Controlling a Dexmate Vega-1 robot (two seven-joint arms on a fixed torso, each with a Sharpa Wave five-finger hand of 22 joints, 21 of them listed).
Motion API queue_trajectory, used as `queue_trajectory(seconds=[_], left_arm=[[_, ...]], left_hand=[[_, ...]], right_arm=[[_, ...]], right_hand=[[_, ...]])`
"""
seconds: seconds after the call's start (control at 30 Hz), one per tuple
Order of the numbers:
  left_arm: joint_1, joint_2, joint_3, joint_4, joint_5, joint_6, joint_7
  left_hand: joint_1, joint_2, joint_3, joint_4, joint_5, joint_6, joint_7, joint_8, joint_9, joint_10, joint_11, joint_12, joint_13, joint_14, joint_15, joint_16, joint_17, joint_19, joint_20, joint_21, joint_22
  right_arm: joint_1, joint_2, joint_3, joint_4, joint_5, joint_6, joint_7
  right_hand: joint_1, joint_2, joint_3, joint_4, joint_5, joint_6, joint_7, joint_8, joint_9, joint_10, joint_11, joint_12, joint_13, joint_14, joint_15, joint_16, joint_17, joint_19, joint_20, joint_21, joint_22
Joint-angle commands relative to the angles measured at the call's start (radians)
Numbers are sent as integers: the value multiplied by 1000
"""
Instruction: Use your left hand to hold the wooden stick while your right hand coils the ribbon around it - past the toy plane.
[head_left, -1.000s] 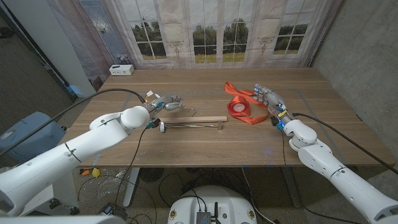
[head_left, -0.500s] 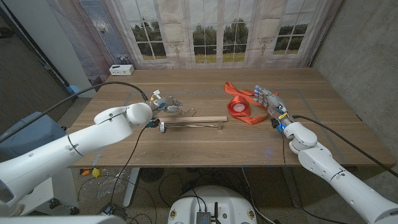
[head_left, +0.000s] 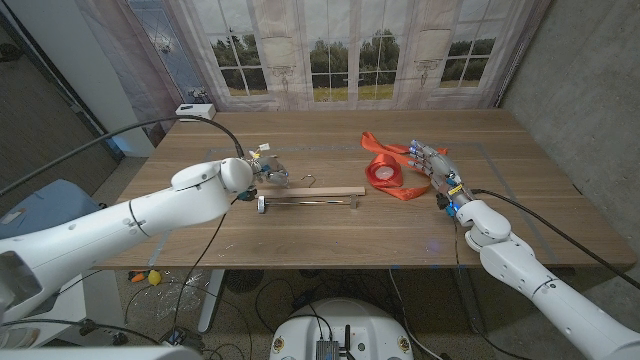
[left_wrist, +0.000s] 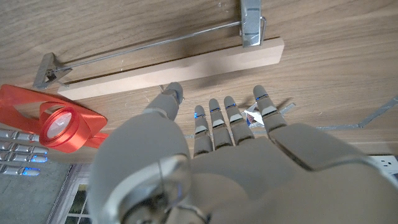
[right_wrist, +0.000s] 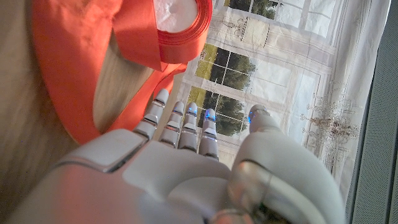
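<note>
The wooden stick (head_left: 312, 192) lies across the middle of the table, beside a thin metal rod with a clip (head_left: 261, 204) at each end. My left hand (head_left: 264, 166) hovers just behind the stick's left end, fingers stretched out and holding nothing. In the left wrist view the fingers (left_wrist: 214, 121) stop a little short of the stick (left_wrist: 180, 67), and a small silvery object (left_wrist: 251, 117) shows between them. The red ribbon spool (head_left: 383, 174) sits right of the stick with loose ribbon (head_left: 379, 145) around it. My right hand (head_left: 432, 161) stands beside it, fingers spread, apart from the ribbon (right_wrist: 68, 81).
A white box (head_left: 195, 112) sits at the table's back left corner. Bare table (head_left: 330, 235) lies in front of the stick. Curtained windows stand behind the table. Thin wire (left_wrist: 373, 115) lies near my left hand.
My left arm has swung in to the right, and its hand has edged slightly closer to the stick's left end. The right hand and ribbon have barely moved.
</note>
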Motion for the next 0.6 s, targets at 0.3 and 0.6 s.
queue_trajectory(seconds=[0.3, 0.6], left_arm=[[-246, -22, 295, 35, 251, 108, -252], [-283, -43, 379, 50, 381, 137, -312]], left_hand=[[46, -29, -7, -4, 2, 4, -13, -4, 6, -1, -12, 0, 11, -2, -9, -7, 2, -11, -21, -4, 3], [52, -44, -18, -3, 2, 3, -17, -6, 7, 0, -15, 0, 13, -4, -13, -9, 2, -12, -26, -6, 3]], right_arm=[[-15, 4, 5, -3, 5, 9, -6], [-14, 8, 5, 7, 10, 12, -1]], right_hand=[[-9, 3, 13, 1, 8, 13, -1, 1, 5, 12, 3, -4, 5, 13, 2, -1, 5, 9, 2, -5, 5], [-12, 4, 15, 1, 8, 16, 0, 1, 5, 16, 4, -5, 6, 17, 4, 0, 6, 11, 4, -7, 5]])
